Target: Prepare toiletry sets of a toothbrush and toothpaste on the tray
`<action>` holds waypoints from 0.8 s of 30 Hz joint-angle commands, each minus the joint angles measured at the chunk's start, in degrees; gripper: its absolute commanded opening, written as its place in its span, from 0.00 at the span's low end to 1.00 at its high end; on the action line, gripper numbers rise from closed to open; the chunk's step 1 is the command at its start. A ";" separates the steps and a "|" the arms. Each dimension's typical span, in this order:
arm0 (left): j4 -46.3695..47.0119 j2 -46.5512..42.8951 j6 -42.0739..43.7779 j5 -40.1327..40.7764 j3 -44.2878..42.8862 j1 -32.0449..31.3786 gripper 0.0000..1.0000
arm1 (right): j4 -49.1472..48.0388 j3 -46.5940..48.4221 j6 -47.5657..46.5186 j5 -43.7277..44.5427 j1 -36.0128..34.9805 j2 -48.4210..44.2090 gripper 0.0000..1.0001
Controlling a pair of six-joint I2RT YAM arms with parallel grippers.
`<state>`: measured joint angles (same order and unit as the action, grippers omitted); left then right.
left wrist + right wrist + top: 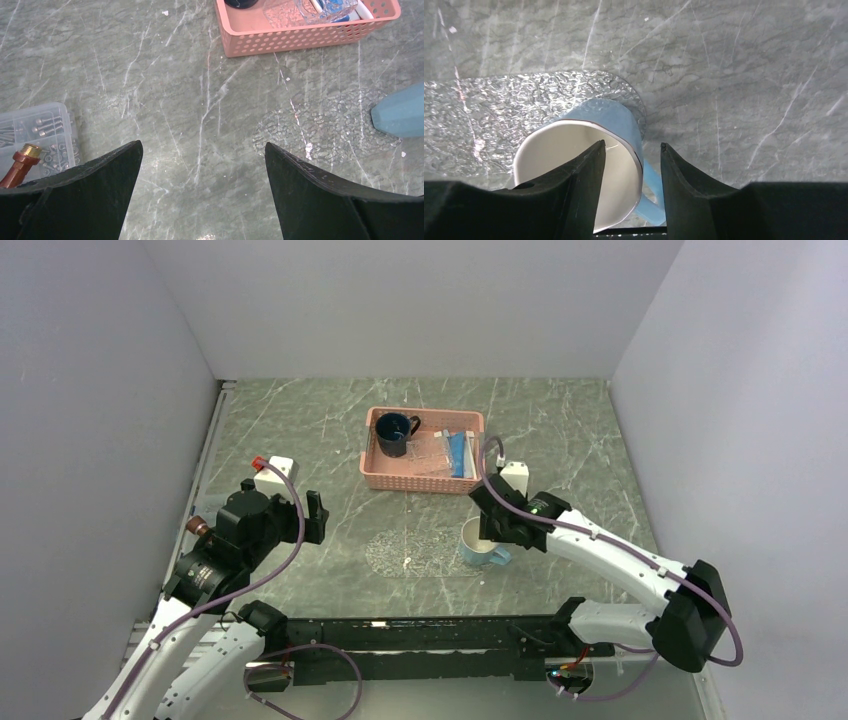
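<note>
Surface (300, 440) of green-grey marbled stone fills my view, walled in white. My right arm reaches forward and inward from its base with the wrist bent down. Its right hand (632, 144) is over a light blue mug (478, 552). One finger hangs inside the mug and the other outside, with a gap showing on each side of the wall, so the hand is partly spread and grips nothing. My left arm is folded up on the left. Its left hand (201, 144) is spread wide over bare stone and holds nothing.

At the far middle sits the pink basket (372, 478), well apart from the left hand but close to the right. The tray (400, 555) lies flat between the hands, and the light blue mug stands on its right edge. In the basket, right of a dark mug (395, 432), lies the toothpaste (457, 453), with a toothbrush (470, 450) just beside it.
</note>
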<state>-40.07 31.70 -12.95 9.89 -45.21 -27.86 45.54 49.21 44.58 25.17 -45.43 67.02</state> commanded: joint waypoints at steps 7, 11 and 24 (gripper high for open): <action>2.19 -0.52 0.42 -0.35 -0.14 -0.04 0.99 | 3.64 15.20 -5.54 5.85 -0.21 2.11 0.51; 2.18 -0.78 0.46 -0.17 -0.14 -0.05 0.99 | 2.21 21.82 -9.26 4.67 -0.19 6.32 0.51; 2.02 -1.93 0.25 1.17 -0.06 -0.04 0.99 | -1.85 42.10 -18.01 -1.53 0.69 27.11 0.47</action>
<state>-40.07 30.37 -12.95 10.07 -45.21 -27.86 46.06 85.62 30.13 26.04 -45.39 90.80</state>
